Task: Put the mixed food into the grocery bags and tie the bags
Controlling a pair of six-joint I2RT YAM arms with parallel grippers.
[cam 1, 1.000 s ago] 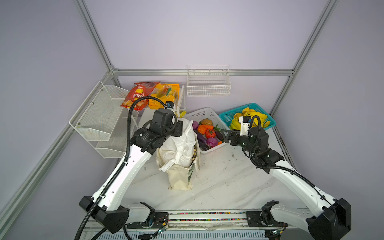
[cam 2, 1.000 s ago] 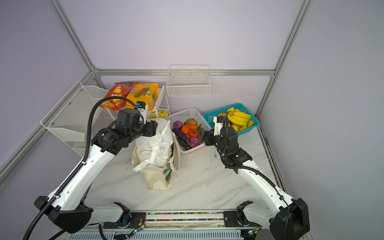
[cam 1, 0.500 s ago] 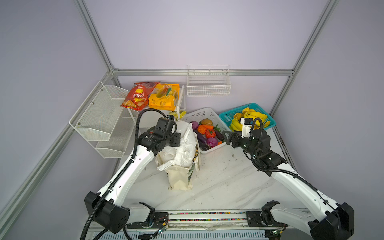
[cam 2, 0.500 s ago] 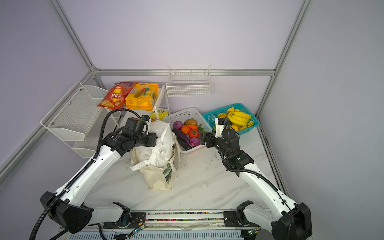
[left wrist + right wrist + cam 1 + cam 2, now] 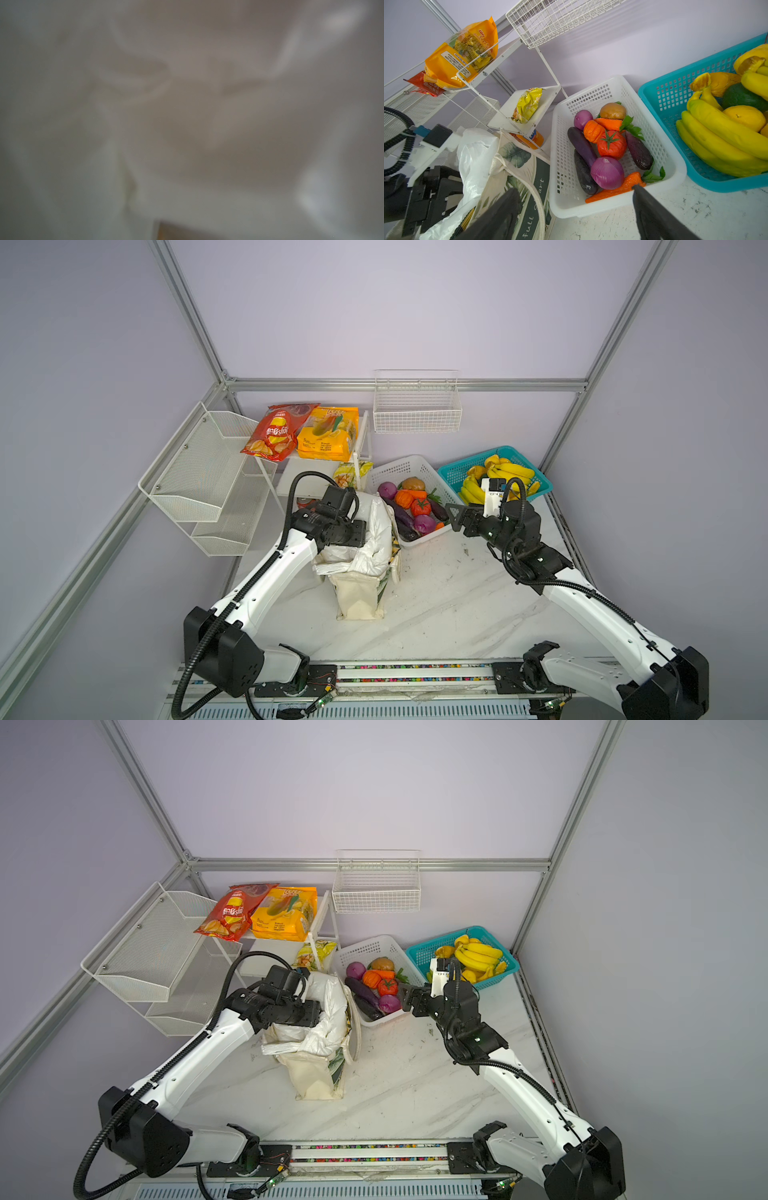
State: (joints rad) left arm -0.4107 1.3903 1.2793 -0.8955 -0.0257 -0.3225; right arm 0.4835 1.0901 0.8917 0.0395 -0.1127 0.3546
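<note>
The cream canvas tote (image 5: 357, 597) (image 5: 316, 1077) stands upright mid-table, its dark printed side (image 5: 517, 166) facing the right arm. The white plastic carrier bag (image 5: 378, 531) (image 5: 332, 1006) (image 5: 477, 149) sits inside it, spilling over the rim. My left gripper reaches into that bag; its fingers are hidden, and the left wrist view shows only blurred plastic (image 5: 187, 104). My right gripper (image 5: 451, 512) (image 5: 405, 994) (image 5: 574, 189) hangs open and empty at the white basket's near corner, right of the tote. A drink can (image 5: 531, 139) stands under the low shelf. What the bags hold is hidden.
A white lattice basket (image 5: 424, 537) holds vegetables; a teal basket (image 5: 453, 472) holds bananas. The wire shelf (image 5: 365, 435) carries a red crisp packet (image 5: 276, 433) and a yellow-orange packet (image 5: 328, 435). A mesh rack (image 5: 199, 472) stands at the left and a wire basket (image 5: 415, 414) hangs on the back wall.
My left gripper has come down from above the tote into the plastic bag, pressing the bag lower. The right arm has hardly moved.
</note>
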